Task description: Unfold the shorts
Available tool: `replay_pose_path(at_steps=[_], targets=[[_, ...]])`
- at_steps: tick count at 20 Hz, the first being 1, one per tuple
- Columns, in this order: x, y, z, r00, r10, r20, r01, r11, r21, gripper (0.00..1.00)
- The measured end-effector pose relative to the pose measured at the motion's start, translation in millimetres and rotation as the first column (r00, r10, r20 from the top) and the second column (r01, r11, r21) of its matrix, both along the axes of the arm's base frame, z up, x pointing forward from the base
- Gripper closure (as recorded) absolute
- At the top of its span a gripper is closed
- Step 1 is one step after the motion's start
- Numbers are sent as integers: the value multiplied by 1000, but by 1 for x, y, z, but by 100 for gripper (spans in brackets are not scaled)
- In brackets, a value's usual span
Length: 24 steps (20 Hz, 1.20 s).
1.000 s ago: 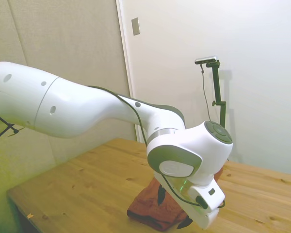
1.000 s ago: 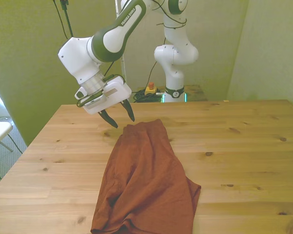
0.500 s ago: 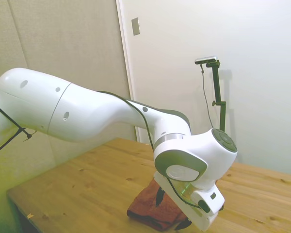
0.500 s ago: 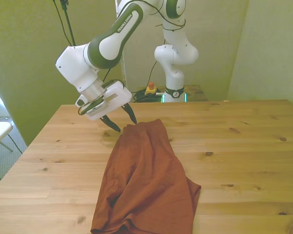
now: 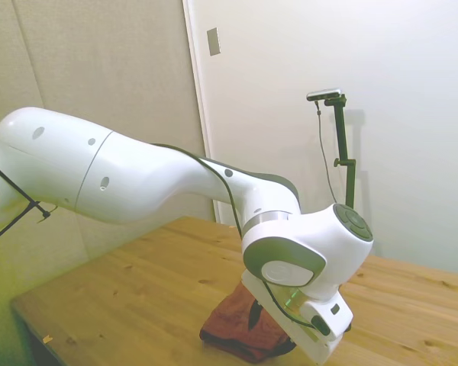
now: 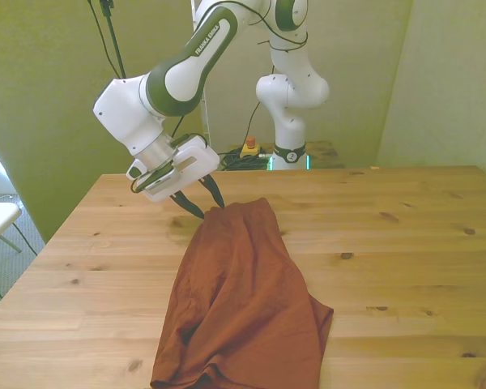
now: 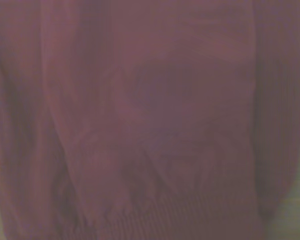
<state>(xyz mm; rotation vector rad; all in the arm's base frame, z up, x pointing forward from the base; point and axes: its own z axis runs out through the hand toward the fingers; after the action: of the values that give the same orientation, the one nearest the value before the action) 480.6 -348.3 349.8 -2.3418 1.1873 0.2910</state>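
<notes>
Rust-brown shorts folded into a long narrow bundle on the wooden table, far end just under the arm. Gripper down at that far end, lower than half a second ago, dark fingers now narrowed toward each other compared with a second ago and meeting the fabric's corner. Whether actually clamped on cloth: cannot tell. Wrist view filled with blurred reddish fabric, ribbed band near one edge. Probably the start of a pinch at the top layer; lifting and drawing it off the bundle not yet begun.
</notes>
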Motion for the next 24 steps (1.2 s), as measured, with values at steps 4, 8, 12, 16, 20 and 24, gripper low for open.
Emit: replay_pose_path(at_steps=[4, 8, 12, 16, 20, 24], targets=[[0, 0, -1, 1000, 1, -1, -1, 1000, 2, 100], [0, 1, -1, 1000, 5, 1, -5, 1000, 2, 100], [2, 3, -1, 1000, 9, 2, -9, 1000, 5, 100], [4, 4, 0, 1000, 7, 10, -7, 1000, 9, 100], [8, 6, 9, 1000, 17, 20, -17, 1000, 12, 100], [23, 34, 38, 996, 68, 58, -68, 998, 9, 100]])
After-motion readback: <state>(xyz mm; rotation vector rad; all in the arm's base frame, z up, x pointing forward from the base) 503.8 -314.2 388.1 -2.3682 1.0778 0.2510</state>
